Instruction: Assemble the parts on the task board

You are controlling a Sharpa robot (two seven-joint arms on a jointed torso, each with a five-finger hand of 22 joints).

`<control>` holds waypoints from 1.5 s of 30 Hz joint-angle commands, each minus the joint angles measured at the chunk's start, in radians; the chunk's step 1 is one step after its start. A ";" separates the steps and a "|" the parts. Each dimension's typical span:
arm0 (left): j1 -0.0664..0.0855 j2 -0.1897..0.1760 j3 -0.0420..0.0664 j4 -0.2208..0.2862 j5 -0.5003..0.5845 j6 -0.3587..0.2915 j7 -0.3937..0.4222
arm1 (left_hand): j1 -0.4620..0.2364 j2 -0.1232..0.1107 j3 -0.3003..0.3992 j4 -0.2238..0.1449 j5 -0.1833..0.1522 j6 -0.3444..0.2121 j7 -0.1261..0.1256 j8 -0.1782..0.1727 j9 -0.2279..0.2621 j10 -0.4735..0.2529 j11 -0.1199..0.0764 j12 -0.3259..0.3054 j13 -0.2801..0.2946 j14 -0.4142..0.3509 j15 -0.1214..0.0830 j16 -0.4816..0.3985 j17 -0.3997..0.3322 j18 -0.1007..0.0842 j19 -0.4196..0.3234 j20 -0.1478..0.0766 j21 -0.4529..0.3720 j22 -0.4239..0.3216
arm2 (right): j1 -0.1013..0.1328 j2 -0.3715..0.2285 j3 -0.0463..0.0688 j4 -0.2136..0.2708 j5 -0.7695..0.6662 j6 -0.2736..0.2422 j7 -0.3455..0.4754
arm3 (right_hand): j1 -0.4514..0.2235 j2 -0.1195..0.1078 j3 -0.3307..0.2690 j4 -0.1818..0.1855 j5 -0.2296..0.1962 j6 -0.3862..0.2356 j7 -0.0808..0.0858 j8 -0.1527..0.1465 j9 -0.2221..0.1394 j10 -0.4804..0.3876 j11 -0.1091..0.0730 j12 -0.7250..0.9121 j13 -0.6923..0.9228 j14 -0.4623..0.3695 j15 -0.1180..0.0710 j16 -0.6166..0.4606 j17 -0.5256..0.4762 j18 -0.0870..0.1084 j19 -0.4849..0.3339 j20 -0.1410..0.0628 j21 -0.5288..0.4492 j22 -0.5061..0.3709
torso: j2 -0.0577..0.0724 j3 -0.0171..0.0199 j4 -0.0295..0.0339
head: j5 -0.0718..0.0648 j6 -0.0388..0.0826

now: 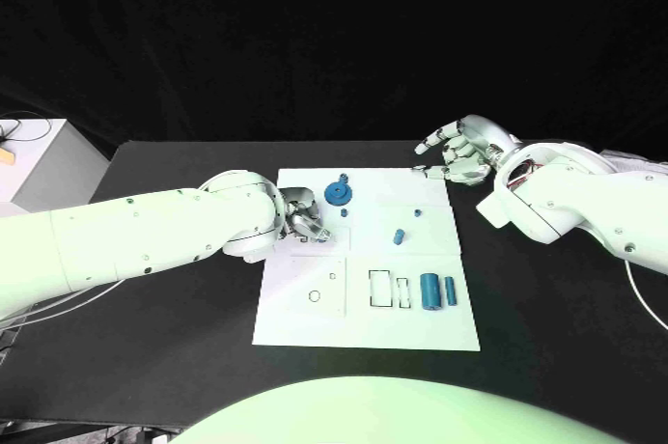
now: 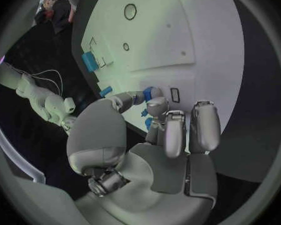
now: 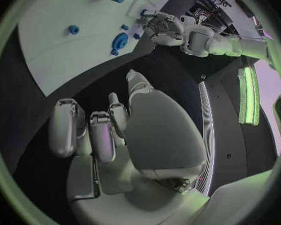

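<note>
The left hand [image 1: 302, 222] reaches in from the left over the task board [image 1: 299, 319], fingers curled down near a small blue part [image 2: 148, 94] by the blue gear [image 1: 340, 193] at the far middle; whether it grips that part I cannot tell. The right hand [image 1: 459, 152] hovers off the board's far right corner above the table [image 1: 557, 309], fingers loosely curled, holding nothing. Two blue cylinders [image 1: 438, 291] lie on the near right of the board.
</note>
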 commanded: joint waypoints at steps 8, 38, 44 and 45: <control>-0.006 0.004 -0.004 0.001 -0.005 0.008 0.007 | -0.055 -0.031 -0.046 -0.069 -0.012 0.001 -0.027 -0.025 0.016 -0.016 -0.004 -0.014 -0.019 0.092 -0.008 -0.004 0.221 -0.009 0.006 -0.005 -0.004 -0.006 | -0.002 -0.001 0.000 0.000 -0.010 0.014 0.008 | -0.009 0.002 0.005 -0.001 0.004 -0.001 -0.002 0.004 -0.002 -0.005 -0.004 -0.001 0.032 0.067 0.002 -0.006 0.144 0.009 -0.009 -0.001 -0.004 0.050 | -0.001 -0.0008 0.0001 | -0.003 0.000; -0.004 -0.059 0.043 0.062 -0.032 0.007 0.006 | -0.032 -0.074 -0.304 0.074 -0.029 0.020 -0.024 -0.054 0.021 -0.022 -0.002 -0.007 -0.014 0.094 -0.007 -0.002 0.226 -0.009 0.011 -0.005 -0.008 -0.003 | -0.009 -0.006 0.000 0.001 -0.003 0.009 0.011 | -0.015 0.000 0.005 0.000 0.003 -0.005 -0.001 0.003 -0.003 -0.006 -0.003 -0.002 0.030 0.066 0.002 -0.007 0.142 0.009 -0.010 -0.001 -0.008 0.047 | -0.001 -0.0010 0.0003 | -0.010 0.000; -0.002 -0.074 0.058 0.074 -0.029 0.034 0.004 | 0.019 -0.068 -0.383 0.150 -0.180 0.024 -0.023 -0.064 0.026 -0.023 -0.001 -0.007 -0.017 0.093 -0.005 -0.002 0.225 -0.009 0.011 -0.003 -0.010 -0.002 | -0.011 -0.007 0.000 0.000 -0.003 0.009 0.011 | -0.015 0.000 0.005 0.000 0.003 -0.005 -0.001 0.003 -0.003 -0.006 -0.003 -0.002 0.030 0.066 0.002 -0.007 0.142 0.009 -0.010 -0.001 -0.008 0.047 | -0.002 -0.0013 0.0004 | -0.011 0.000; -0.002 -0.077 0.062 0.076 -0.026 0.039 0.004 | 0.022 -0.067 -0.387 0.155 -0.185 0.024 -0.022 -0.065 0.026 -0.023 0.000 -0.007 -0.016 0.093 -0.005 -0.002 0.225 -0.009 0.011 -0.003 -0.010 -0.002 | -0.011 -0.008 0.000 0.000 -0.003 0.009 0.011 | -0.015 0.000 0.005 0.000 0.003 -0.005 -0.001 0.003 -0.003 -0.006 -0.003 -0.002 0.030 0.066 0.002 -0.007 0.142 0.009 -0.010 -0.001 -0.008 0.047 | -0.002 -0.0013 0.0002 | -0.011 0.002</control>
